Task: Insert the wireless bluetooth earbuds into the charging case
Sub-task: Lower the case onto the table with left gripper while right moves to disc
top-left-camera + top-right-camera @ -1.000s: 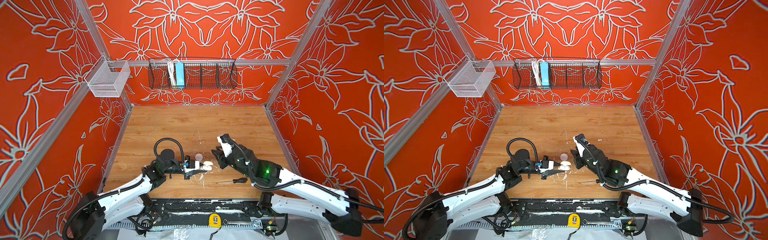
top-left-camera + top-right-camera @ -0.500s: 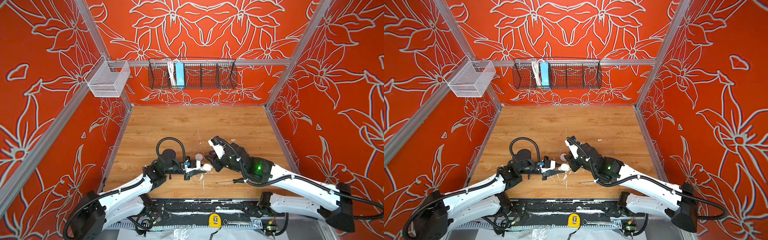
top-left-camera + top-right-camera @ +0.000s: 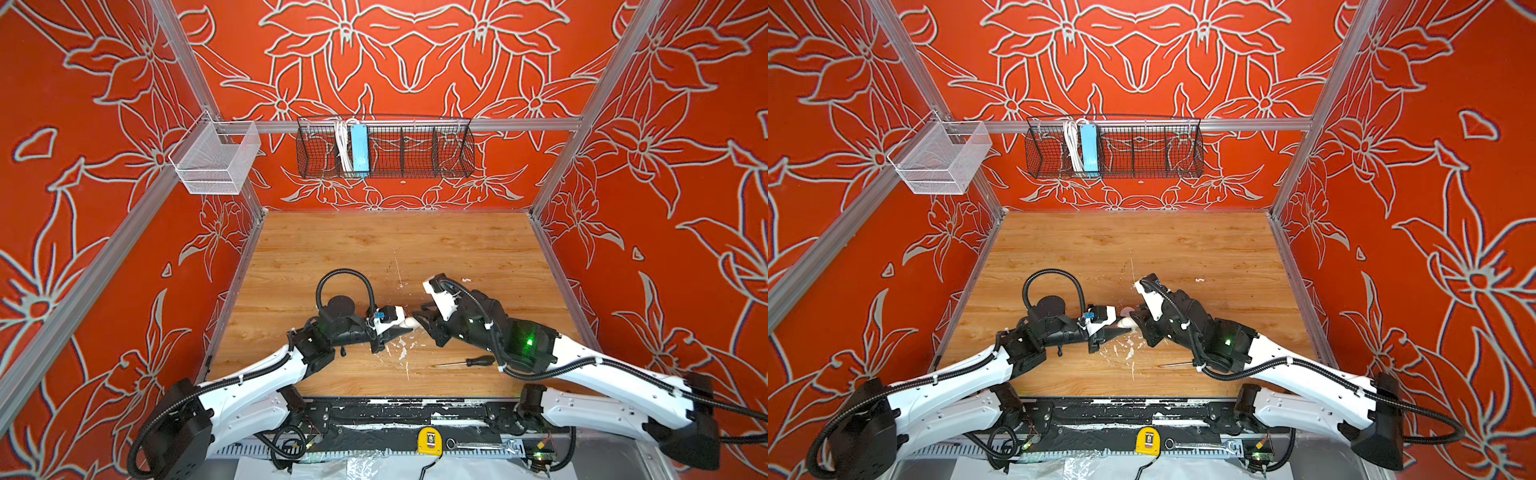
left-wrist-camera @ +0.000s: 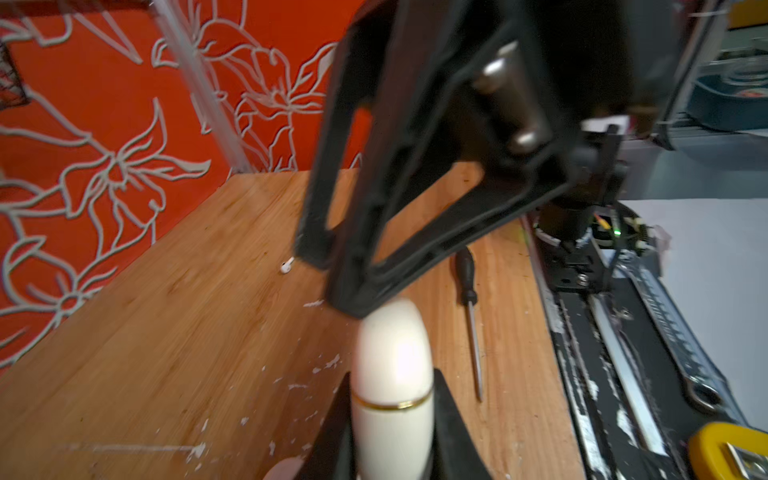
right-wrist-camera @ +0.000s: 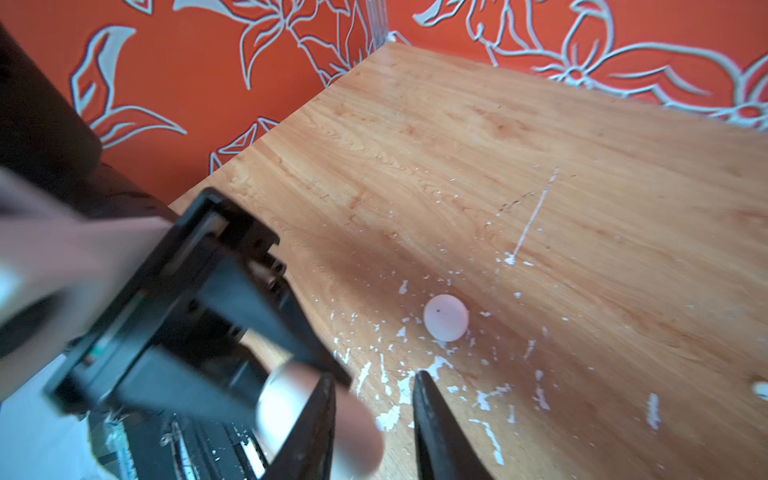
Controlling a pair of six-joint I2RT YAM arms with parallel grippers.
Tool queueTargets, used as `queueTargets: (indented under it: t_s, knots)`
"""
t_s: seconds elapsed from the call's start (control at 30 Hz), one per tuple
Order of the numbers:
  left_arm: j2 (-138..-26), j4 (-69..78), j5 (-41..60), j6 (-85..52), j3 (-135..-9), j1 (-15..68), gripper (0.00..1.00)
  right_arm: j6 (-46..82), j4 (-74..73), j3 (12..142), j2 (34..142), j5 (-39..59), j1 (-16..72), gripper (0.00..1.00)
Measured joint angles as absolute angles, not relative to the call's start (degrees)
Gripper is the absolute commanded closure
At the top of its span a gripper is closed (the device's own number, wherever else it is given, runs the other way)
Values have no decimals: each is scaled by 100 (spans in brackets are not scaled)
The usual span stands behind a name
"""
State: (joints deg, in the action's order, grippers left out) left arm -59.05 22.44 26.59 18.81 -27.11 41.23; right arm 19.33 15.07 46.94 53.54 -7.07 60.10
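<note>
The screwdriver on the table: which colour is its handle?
Black; the screwdriver's handle shows best in the left wrist view.

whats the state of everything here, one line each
left gripper: shut on the case
case: white with a gold band, held by one end
right gripper: open, one finger at the case's tip
round disc: flat on the table, free
earbud: loose on the table, outside the case
screwdriver: lying on the table, untouched
</note>
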Motion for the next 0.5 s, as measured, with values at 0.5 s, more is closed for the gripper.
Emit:
queueTargets:
  t_s: [0.5]
  knots:
    - [-7806, 2324, 565, -860, -3406, 3068, 100, 2580, 1896, 4261, 4790, -2768, 5778, 54]
